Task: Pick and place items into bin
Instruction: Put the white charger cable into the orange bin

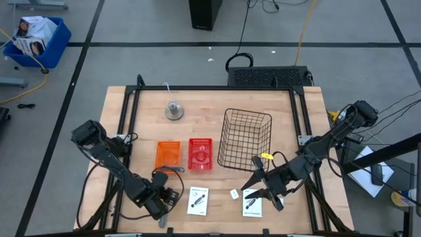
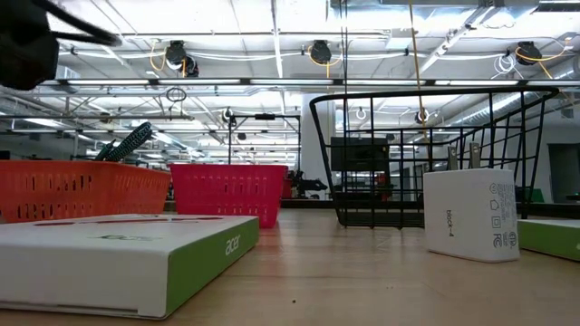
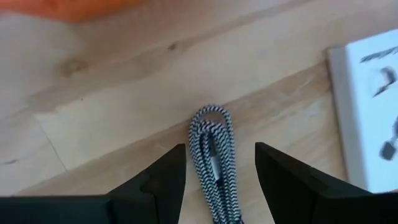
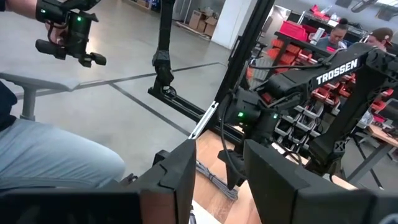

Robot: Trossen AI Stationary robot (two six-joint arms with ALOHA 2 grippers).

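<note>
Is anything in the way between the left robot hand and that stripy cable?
No, nothing visible is in the way. The left gripper has its jaws open on either side of the braided cable, which lies on the bare wooden table. The white box sits off to one side.

A round grey metal bell-like object (image 1: 174, 110) stands near the desk's (image 1: 151, 95) far edge, towards its left side. On the floor beyond the desk's far left corner sits a blue bin (image 1: 36, 41) holding white packages, and a dark box (image 1: 205, 13) stands on the floor beyond the far edge. In the right wrist view a seated person's leg (image 4: 50, 158) shows beside the desk, a hand (image 4: 59, 28) gripping a black controller (image 4: 71, 31).
</note>
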